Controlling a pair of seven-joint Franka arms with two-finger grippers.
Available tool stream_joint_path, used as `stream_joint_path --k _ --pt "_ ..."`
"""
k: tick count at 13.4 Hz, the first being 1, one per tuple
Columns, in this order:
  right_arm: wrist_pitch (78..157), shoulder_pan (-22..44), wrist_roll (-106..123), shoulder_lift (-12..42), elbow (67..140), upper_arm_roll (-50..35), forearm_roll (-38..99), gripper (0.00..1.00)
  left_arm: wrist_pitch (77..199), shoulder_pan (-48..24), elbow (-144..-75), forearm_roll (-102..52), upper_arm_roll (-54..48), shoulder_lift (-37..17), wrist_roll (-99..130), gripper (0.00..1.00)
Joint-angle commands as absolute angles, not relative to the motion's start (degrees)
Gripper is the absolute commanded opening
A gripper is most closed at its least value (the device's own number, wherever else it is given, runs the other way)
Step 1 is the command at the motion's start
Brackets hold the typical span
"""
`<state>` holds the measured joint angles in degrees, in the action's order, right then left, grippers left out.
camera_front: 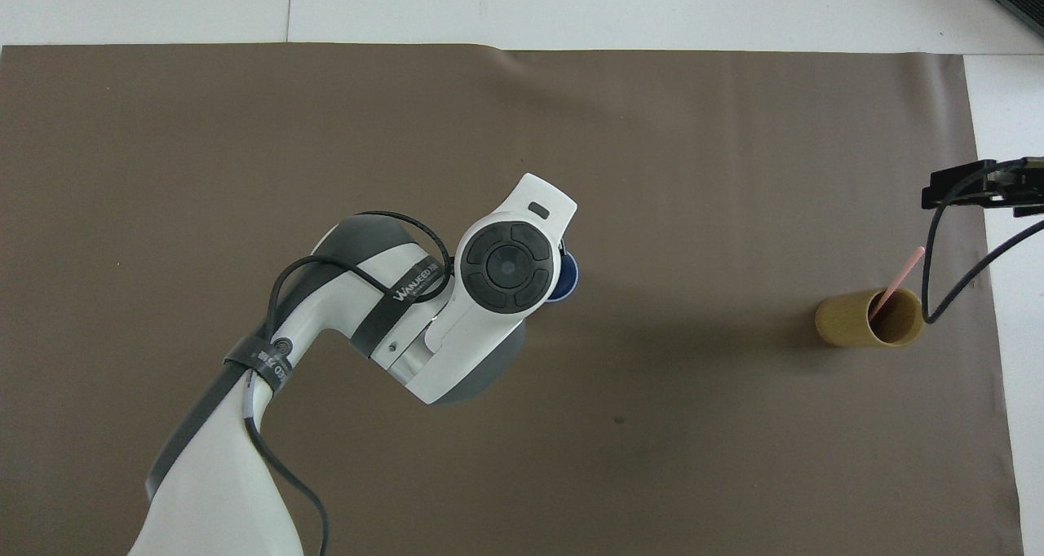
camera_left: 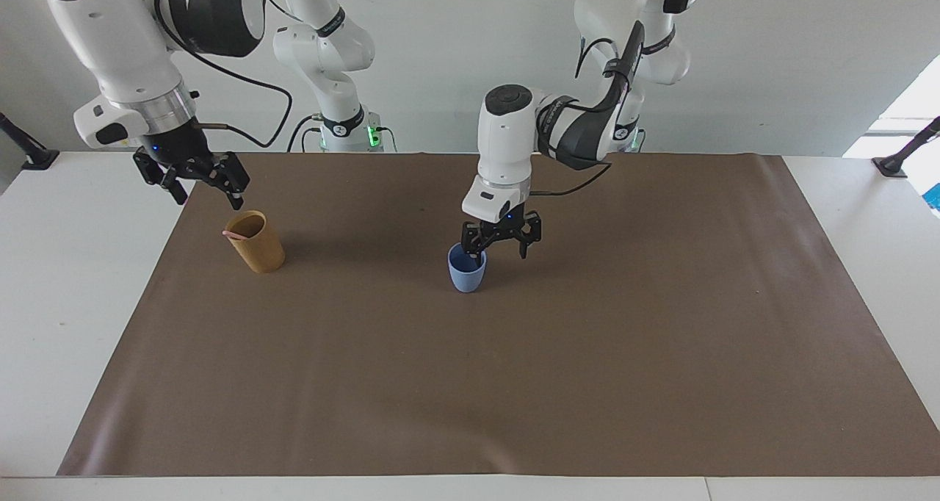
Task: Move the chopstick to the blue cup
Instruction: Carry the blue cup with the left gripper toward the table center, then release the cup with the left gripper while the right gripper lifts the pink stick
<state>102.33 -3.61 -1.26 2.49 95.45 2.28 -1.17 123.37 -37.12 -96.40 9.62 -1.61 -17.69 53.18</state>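
Though curved, "WANJEED" (arm strap point(camera_front: 420, 279))
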Motion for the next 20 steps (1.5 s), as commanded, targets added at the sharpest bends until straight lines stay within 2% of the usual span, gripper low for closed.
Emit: stream_joint_path --k 1,4,6,7,9,10,11,12,14,16,20 --pt "106.78 -4.75 1.40 2.37 100.71 1.93 -1.76 1.00 118.58 -33.60 -97.38 10.28 -1.93 -13.11 48.36 1.00" --pt "110.29 -6.32 3.77 3.08 105.54 1.93 -1.76 1.00 114.45 -27.80 -98.35 5.55 -1.85 -8.36 39.24 1.00" --pt "111.00 -8.51 8.42 2.90 108.01 1.93 -1.76 0.80 110.93 -23.58 -98.87 4.31 -1.85 -6.08 32.98 1.00" --pt "111.27 -8.70 8.87 2.90 108.28 1.93 -1.67 0.73 110.40 -21.21 -99.83 4.31 -1.85 -4.76 30.35 1.00" --pt "110.74 -8.53 8.88 2.29 109.33 1.85 -1.67 0.45 110.22 -16.63 -103.52 2.56 -1.85 -1.16 23.15 1.00" --pt "110.31 -8.53 8.96 2.20 109.34 1.85 -1.67 0.23 110.21 -13.91 -105.45 2.11 -1.85 0.34 18.50 1.00" --pt "110.13 -8.44 8.88 2.28 109.34 1.85 -1.50 0.07 110.21 -11.62 -106.86 1.15 -1.85 1.66 13.85 1.00" --pt "109.87 -8.26 8.88 2.20 109.25 1.85 -1.15 0.00 109.78 -9.69 -107.48 0.36 -1.76 2.45 10.41 1.00" --pt "109.51 -8.00 8.70 2.02 108.81 1.76 -0.70 0.00 107.94 -5.82 -107.40 -0.08 -1.85 2.90 3.12 1.00" --pt "108.47 -7.91 8.35 -0.34 108.63 1.76 -0.70 0.00 105.66 -3.00 -106.18 -2.10 -1.50 3.51 -1.83 1.00" --pt "102.85 -7.74 8.00 -6.14 106.62 1.67 -0.70 0.00 98.55 -2.81 -98.11 -2.11 -1.32 3.78 -2.37 1.00"
